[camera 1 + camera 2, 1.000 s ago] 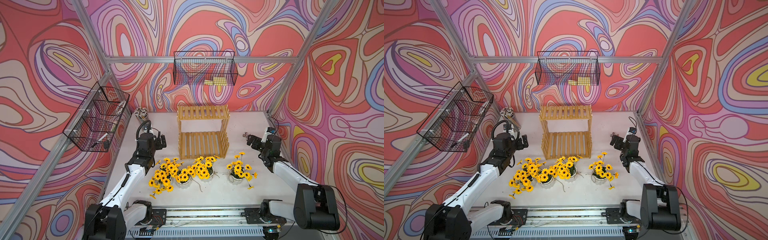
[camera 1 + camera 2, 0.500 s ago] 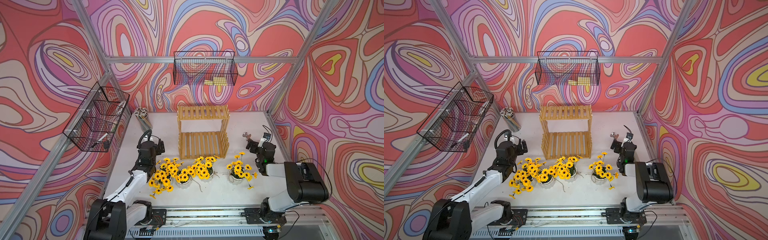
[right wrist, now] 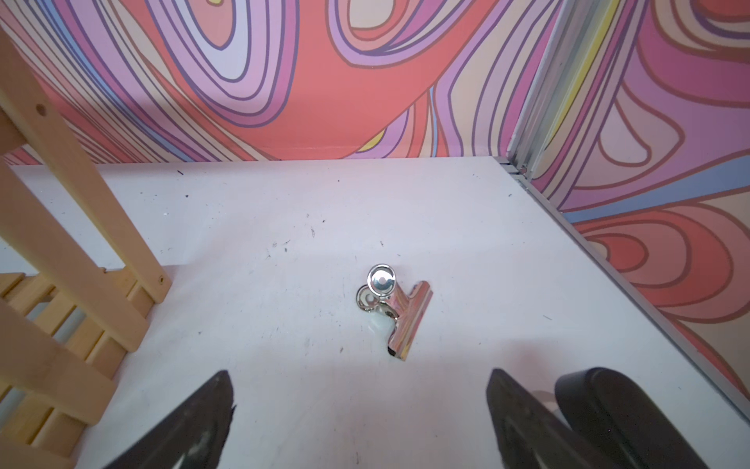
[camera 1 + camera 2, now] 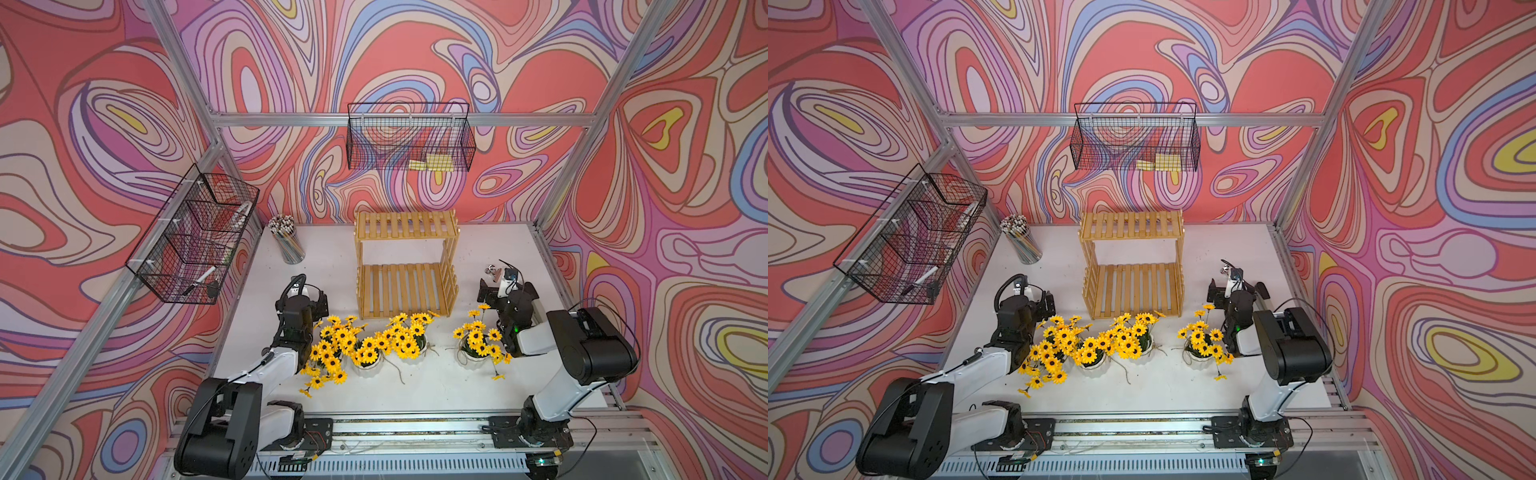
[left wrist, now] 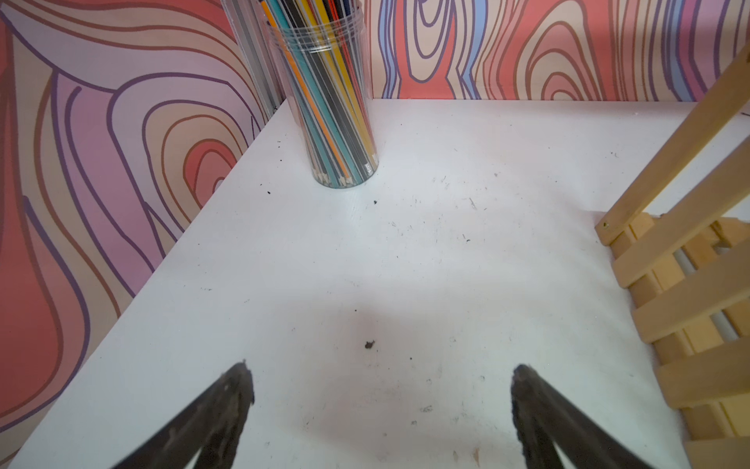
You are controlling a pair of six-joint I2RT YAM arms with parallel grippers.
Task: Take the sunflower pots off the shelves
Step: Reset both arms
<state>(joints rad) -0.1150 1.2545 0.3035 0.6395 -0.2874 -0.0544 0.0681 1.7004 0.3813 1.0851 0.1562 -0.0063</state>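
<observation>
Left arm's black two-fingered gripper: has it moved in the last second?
Yes. In a top view the left gripper has drawn back toward the robot's base, away from the clear plastic cup of coloured pencils, which has stayed put.

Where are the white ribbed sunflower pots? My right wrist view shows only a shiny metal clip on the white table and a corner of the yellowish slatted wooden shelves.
Observer: Off the shelves. Both tiers are bare, and the sunflower pots stand in a row on the table in front of them.
Operator: Any near my arm?
Observer: Yes, the rightmost pot stands close beside the right arm, outside your camera's view.
Operator: And the left gripper?
Observer: The left gripper is open and empty, facing the clear cup of coloured pencils.
</observation>
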